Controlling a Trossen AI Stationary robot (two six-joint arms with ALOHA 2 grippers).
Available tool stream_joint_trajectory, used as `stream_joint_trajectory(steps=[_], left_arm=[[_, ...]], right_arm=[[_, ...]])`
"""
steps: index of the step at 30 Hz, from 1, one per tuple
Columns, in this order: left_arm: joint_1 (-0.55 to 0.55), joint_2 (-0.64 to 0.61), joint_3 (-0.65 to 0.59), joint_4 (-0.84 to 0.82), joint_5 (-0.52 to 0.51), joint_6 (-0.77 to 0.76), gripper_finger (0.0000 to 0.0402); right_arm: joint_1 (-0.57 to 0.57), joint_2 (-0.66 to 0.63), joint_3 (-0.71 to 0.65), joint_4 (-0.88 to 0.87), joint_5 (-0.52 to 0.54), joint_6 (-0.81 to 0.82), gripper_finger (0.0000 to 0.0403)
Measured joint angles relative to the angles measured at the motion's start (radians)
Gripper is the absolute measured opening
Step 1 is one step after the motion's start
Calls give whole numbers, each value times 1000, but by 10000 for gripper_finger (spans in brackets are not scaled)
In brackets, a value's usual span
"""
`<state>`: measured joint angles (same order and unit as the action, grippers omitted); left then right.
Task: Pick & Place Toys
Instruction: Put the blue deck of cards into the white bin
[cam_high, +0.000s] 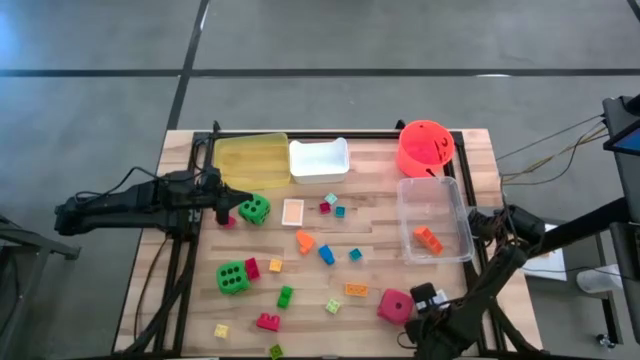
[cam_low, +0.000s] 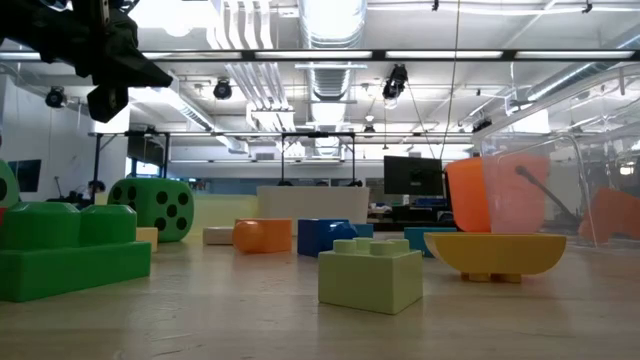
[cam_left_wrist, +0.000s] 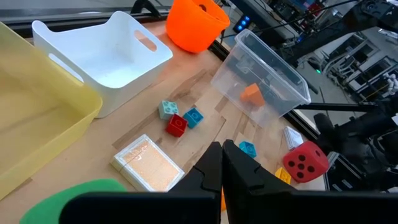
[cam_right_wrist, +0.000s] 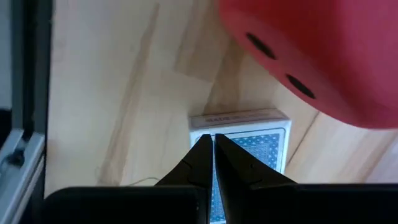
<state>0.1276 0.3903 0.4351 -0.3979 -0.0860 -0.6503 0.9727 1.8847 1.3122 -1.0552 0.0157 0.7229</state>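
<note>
Both grippers have their fingers pressed together with nothing between them. Left gripper (cam_high: 222, 207) hangs above the table's left side, just beside a green dotted plastic die (cam_high: 254, 209), which shows as a green blur (cam_left_wrist: 74, 194) at the edge of its wrist view. Right gripper (cam_right_wrist: 213, 144) sits low at the near right corner, its closed tips over a blue-backed pack of playing cards (cam_right_wrist: 264, 140) lying flat on the wooden table (cam_right_wrist: 112, 93), with the pink-red dotted die (cam_right_wrist: 323, 50) close beside it.

Across the wooden tabletop (cam_high: 380, 210) the toys lie scattered. A second green dotted die (cam_high: 233, 277) rests toward the near left, and the pink-red die (cam_high: 394, 305) toward the near right. A flat orange-faced card pack (cam_high: 293, 211) lies near the middle, just beside the first green die. Small plastic bricks in red, blue, teal, orange, yellow and green are spread between them, none stacked.

Along the far edge stand a yellow translucent rectangular tray (cam_high: 253, 160), a white rectangular tray (cam_high: 319, 160) touching it, and a round orange-red bucket (cam_high: 425, 146). A clear plastic rectangular bin (cam_high: 434, 218) on the right holds one orange brick (cam_high: 428, 239).
</note>
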Motion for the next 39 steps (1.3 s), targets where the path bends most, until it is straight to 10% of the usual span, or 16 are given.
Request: stream_joint_trajectory(steps=[17, 39], left_arm=[[0, 0, 0, -4, 0, -2, 0], [0, 0, 0, -4, 8, 2, 0]], right_arm=[[-2, 0, -4, 32, 12, 582, 13], [-7, 0, 3, 96, 47, 531, 112]])
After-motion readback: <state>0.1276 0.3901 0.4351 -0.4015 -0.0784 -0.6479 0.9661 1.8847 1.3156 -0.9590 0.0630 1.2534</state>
